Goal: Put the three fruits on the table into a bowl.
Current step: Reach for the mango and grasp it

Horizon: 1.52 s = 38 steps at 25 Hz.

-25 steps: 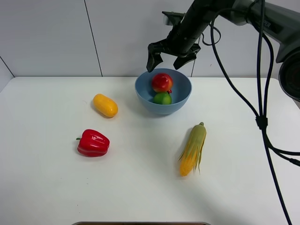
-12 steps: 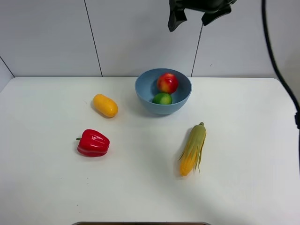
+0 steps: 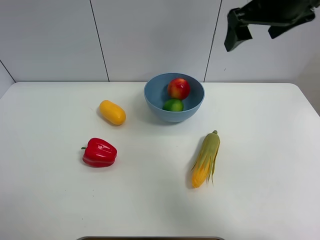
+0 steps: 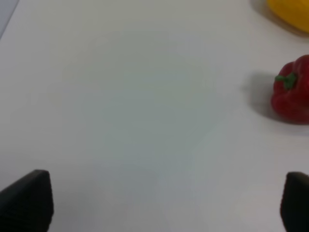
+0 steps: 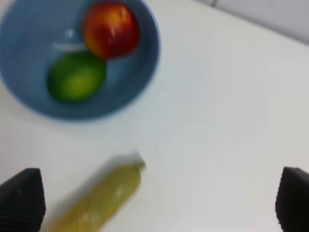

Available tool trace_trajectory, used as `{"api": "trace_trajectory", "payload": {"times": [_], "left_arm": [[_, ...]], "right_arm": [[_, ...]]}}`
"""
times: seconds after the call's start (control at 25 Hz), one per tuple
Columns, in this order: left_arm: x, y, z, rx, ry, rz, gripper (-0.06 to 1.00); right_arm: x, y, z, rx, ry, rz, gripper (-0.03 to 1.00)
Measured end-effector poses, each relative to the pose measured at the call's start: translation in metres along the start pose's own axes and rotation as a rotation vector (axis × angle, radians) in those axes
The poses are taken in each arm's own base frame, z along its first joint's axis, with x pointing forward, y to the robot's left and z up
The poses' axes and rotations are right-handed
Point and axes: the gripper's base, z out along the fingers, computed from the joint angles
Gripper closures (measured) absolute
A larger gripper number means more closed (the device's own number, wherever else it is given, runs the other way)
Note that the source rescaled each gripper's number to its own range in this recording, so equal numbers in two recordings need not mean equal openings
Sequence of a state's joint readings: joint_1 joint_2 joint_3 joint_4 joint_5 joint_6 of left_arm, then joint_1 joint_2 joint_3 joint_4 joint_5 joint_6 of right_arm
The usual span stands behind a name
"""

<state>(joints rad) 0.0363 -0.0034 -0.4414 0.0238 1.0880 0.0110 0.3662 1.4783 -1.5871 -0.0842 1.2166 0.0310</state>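
Observation:
The light-blue bowl (image 3: pixel 155 97) stands at the back middle of the white table (image 3: pixel 260 200). In it lie the red-and-yellow apple (image 3: pixel 178 88) and the green lime (image 3: pixel 173 105); both show in the right wrist view too, apple (image 5: pixel 111 29), lime (image 5: pixel 76 76), bowl (image 5: pixel 29 96). The yellow-orange mango (image 3: pixel 112 112) lies on the table left of the bowl; its edge shows in the left wrist view (image 4: pixel 289 12). My right gripper (image 3: pixel 256 30) is open and empty, high above the table's back right. My left gripper (image 4: pixel 164 203) is open and empty, well above bare table.
A red bell pepper (image 3: pixel 99 152) lies left of centre, also in the left wrist view (image 4: pixel 292 89). A corn cob with green husk (image 3: pixel 206 159) lies right of centre, blurred in the right wrist view (image 5: pixel 96 200). A white wall stands behind the table.
My right gripper has risen from just over the bowl and swung right, open and empty. The apple has settled in the bowl behind the lime.

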Motion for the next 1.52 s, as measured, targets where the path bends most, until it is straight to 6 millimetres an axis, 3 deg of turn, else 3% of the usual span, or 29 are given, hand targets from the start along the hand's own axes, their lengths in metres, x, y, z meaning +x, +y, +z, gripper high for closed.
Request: {"api": "trace_trajectory", "payload": {"times": [0.44, 0.76, 0.92, 1.2, 1.52], "left_arm": [[0.000, 0.000, 0.000, 0.000, 0.000, 0.000, 0.12], [0.000, 0.000, 0.000, 0.000, 0.000, 0.000, 0.12], [0.000, 0.000, 0.000, 0.000, 0.000, 0.000, 0.12], [0.000, 0.000, 0.000, 0.000, 0.000, 0.000, 0.12], [0.000, 0.000, 0.000, 0.000, 0.000, 0.000, 0.12]], "right_arm": [[0.136, -0.007, -0.066, 0.011, -0.063, 0.110, 0.10], [0.215, -0.010, -0.102, -0.002, -0.248, 0.193, 0.10], [0.247, -0.014, -0.104, 0.048, -0.307, 0.222, 0.10], [0.299, -0.013, -0.085, 0.134, -0.356, 0.306, 0.10], [0.326, -0.007, -0.077, 0.257, -0.507, 0.331, 0.10]]}}
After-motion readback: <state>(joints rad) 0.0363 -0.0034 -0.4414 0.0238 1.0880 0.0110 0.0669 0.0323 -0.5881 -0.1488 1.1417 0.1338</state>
